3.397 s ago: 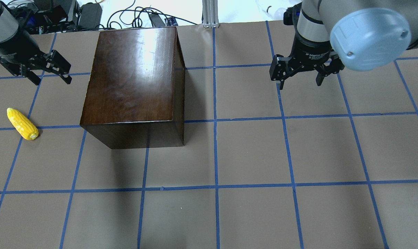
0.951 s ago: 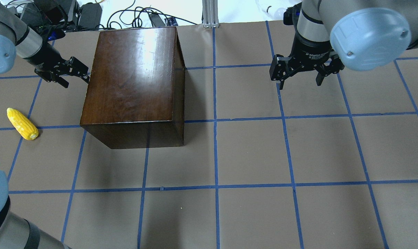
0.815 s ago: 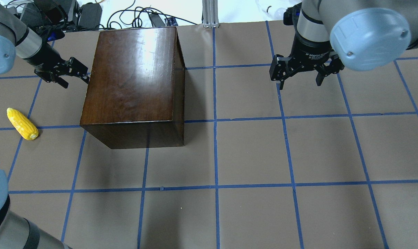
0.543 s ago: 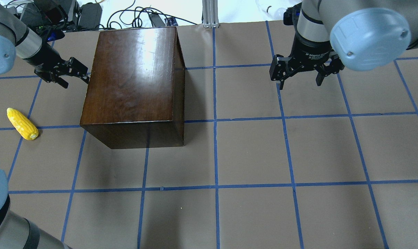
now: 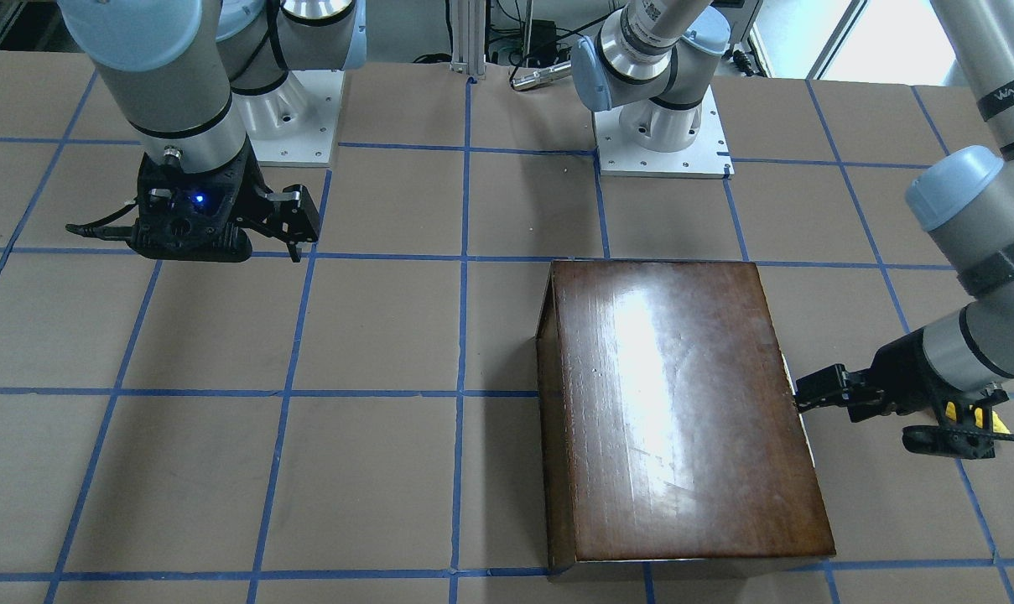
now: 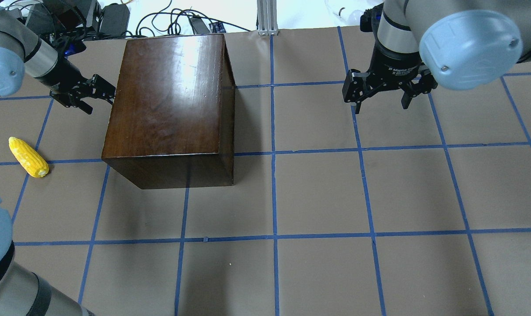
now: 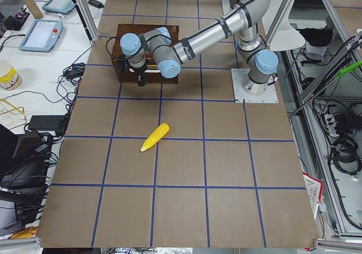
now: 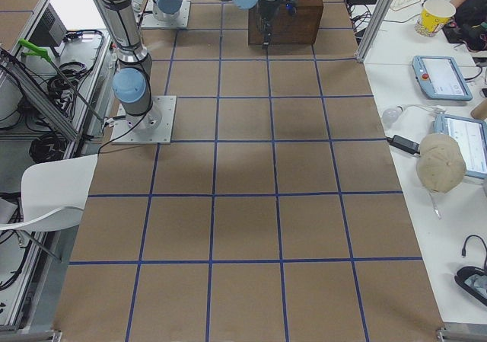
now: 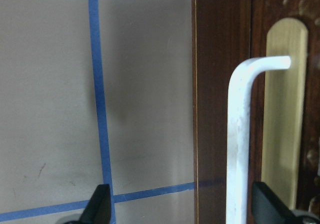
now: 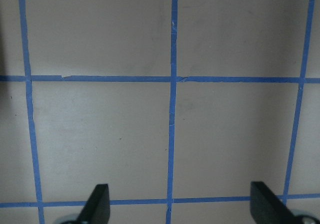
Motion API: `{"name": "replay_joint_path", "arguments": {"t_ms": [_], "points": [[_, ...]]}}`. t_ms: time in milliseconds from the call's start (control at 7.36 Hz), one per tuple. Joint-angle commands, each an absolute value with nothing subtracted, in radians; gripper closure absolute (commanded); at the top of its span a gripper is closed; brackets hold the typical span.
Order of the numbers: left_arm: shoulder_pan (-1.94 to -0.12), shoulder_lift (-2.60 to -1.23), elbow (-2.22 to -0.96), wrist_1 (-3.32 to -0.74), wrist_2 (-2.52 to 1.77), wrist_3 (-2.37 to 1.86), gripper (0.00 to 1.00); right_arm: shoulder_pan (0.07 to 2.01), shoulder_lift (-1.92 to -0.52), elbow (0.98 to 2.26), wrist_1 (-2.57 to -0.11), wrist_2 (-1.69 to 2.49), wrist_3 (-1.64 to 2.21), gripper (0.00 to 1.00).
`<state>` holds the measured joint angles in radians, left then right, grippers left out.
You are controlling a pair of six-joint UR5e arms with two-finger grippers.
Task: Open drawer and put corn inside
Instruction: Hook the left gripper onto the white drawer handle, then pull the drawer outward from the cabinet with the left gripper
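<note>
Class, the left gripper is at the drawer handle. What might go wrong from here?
1. The handle sits close to one finger of the open left gripper, not centred; closing may shove it sideways or grip poorly.
2. Nothing visible braces the box, and the right gripper hangs far off, so pulling may drag the whole box.

A black band [image 5: 1012, 94] on the left arm [image 5: 989, 222] bears small print, cut off at the edge. A black wrist collar [image 6: 399, 69] on the right arm [image 6: 395, 37] bears small print beginning "2F Adaptive".
</note>
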<state>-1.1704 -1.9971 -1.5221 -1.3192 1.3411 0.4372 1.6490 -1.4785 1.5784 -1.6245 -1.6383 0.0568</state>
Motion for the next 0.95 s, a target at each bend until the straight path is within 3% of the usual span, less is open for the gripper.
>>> {"name": "replay_joint_path", "arguments": {"t_ms": [0,815], "points": [[-1.170,-2.006,-1.520,-1.319,1.338,0.437,0.00,1.649,-1.479,1.577,-1.624,-1.638,0.057,0.00],[-1.151,-2.025,-1.520,-1.319,1.316,0.420,0.00,1.649,-1.479,1.578,-1.625,-1.638,0.057,0.00]]}}
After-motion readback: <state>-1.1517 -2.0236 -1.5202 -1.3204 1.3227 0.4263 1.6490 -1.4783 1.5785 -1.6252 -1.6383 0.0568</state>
